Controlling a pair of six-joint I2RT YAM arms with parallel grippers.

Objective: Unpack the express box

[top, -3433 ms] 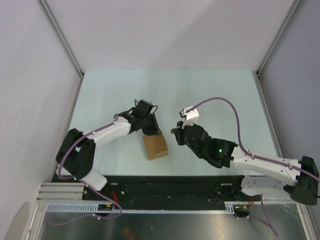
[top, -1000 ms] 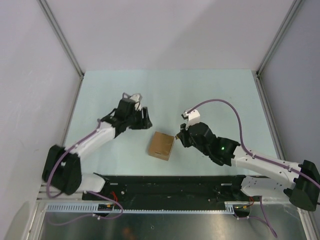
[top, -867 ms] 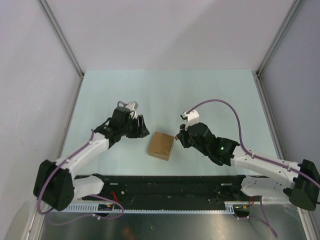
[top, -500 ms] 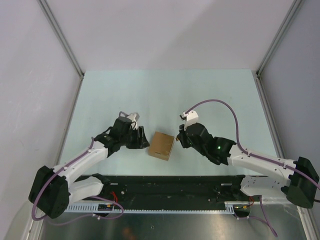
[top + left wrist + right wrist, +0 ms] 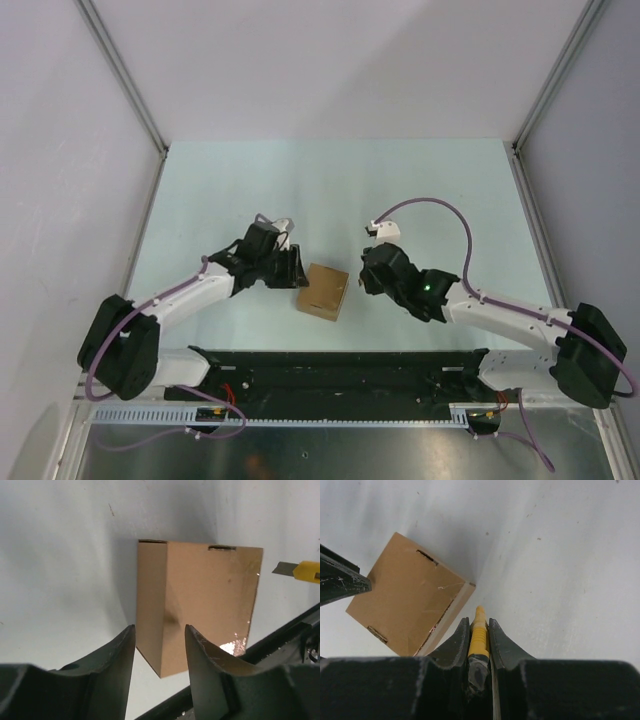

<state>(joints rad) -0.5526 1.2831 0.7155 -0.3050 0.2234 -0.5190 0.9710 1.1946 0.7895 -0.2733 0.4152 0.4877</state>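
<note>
Bright diffuse light, soft shadows, mild glare

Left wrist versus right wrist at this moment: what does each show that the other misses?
Left wrist only: the left gripper's open gap, the express box with its corner edge ahead of the gap, and the black base rail. Right wrist only: the right gripper shut on the yellow utility knife. Both: the closed box on the table, the knife's tip beside it.

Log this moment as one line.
express box: closed, on table | left gripper: open, facing box | right gripper: shut on utility knife, tip near box
</note>
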